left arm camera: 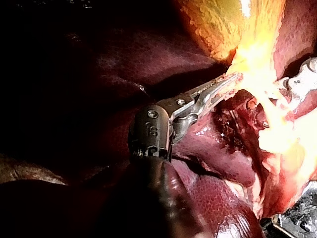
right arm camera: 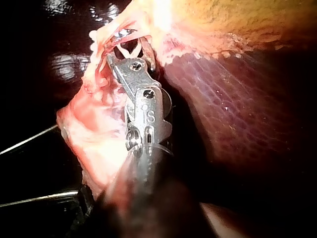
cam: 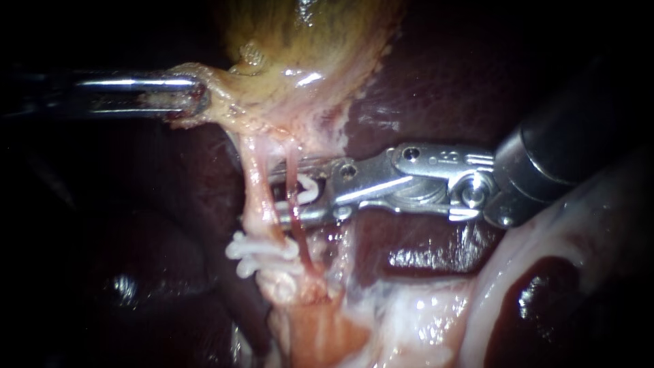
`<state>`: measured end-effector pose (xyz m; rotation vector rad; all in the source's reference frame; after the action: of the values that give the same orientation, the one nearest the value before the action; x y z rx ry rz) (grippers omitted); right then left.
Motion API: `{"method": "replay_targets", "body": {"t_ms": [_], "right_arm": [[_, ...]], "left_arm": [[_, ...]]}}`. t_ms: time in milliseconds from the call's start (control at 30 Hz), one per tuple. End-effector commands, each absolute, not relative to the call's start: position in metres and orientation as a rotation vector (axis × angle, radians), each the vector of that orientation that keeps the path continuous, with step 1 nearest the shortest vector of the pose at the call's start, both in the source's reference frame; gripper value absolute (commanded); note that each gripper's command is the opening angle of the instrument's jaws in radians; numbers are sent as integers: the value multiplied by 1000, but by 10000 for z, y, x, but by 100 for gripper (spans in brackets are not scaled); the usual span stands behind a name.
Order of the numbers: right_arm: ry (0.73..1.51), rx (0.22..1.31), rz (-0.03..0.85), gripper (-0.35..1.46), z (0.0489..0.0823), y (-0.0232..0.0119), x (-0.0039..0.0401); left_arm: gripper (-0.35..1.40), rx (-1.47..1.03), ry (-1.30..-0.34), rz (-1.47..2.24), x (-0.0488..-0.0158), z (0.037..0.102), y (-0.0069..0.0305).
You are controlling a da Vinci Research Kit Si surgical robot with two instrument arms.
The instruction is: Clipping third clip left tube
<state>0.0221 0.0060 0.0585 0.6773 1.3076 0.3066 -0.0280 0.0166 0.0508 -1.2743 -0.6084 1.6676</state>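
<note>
The yellowish gallbladder [cam: 306,41] hangs at the top, and my left instrument [cam: 187,95] is shut on its lower edge, pulling it leftward. Two tubes run down from it: a thicker pale left tube [cam: 253,180] and a thin red one [cam: 294,204]. Two white clips [cam: 248,255] sit low on the left tube. My right instrument [cam: 276,194] reaches in from the right; its jaws stand apart, holding a white clip [cam: 306,189], with the tubes lying across them. In the right wrist view the clip [right arm camera: 128,49] shows between the jaws [right arm camera: 129,42].
Dark red liver [cam: 436,75] lies behind and to the right. Pale wet tissue [cam: 545,259] rises at the lower right, under the right instrument's shaft. In the left wrist view my left instrument [left arm camera: 223,87] grips the bright gallbladder edge, with my right instrument [left arm camera: 302,79] beyond it.
</note>
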Motion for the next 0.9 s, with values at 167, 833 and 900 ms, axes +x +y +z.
{"method": "replay_targets", "body": {"t_ms": [167, 833, 900], "right_arm": [[1307, 674, 304, 41, 592, 58, 222], [1179, 542, 217, 49, 616, 57, 164], [1164, 539, 216, 49, 613, 58, 151]], "left_arm": [[-35, -1274, -608, 1667, -280, 507, 166], [-35, -1274, -607, 1668, -280, 508, 164], [-35, -1274, -607, 1668, -280, 508, 164]]}}
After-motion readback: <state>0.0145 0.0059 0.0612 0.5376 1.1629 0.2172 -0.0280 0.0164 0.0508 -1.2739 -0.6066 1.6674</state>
